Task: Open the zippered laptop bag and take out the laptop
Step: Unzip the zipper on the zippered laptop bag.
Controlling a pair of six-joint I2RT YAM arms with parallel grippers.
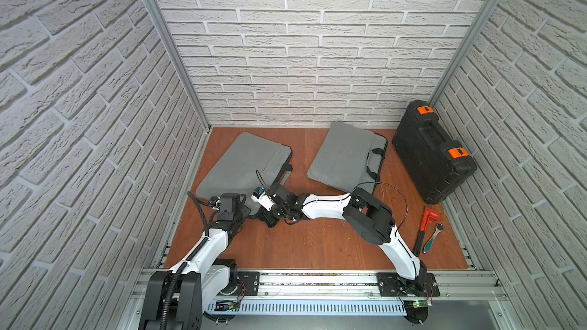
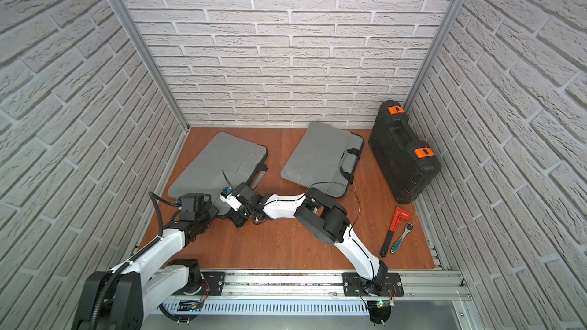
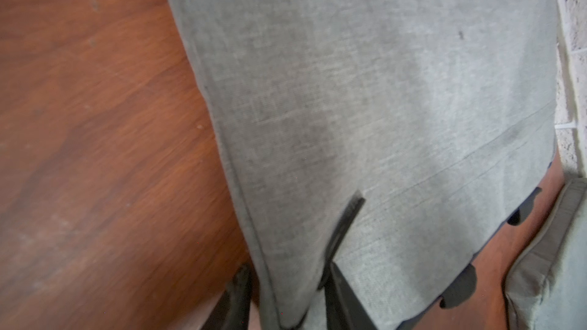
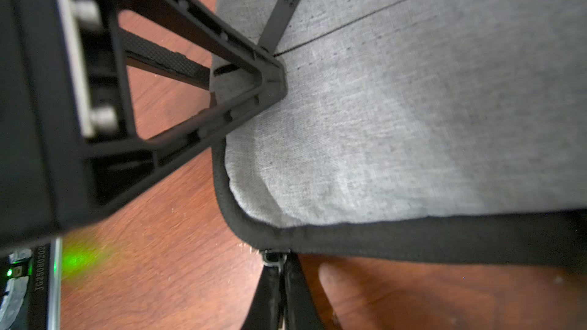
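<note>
Brick-pattern walls (image 1: 286, 42) enclose a reddish wooden tabletop (image 1: 317, 242) bearing two laptop bags (image 1: 244, 163).

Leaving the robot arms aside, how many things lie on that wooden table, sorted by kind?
Grey laptop bags: 2
Black tool case: 1
Red pipe wrench: 1
Ratchet wrench: 1
Total: 5

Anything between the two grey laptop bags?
No. Both top views show only bare wooden table between the left bag and right bag; the right arm crosses its near end.
</note>
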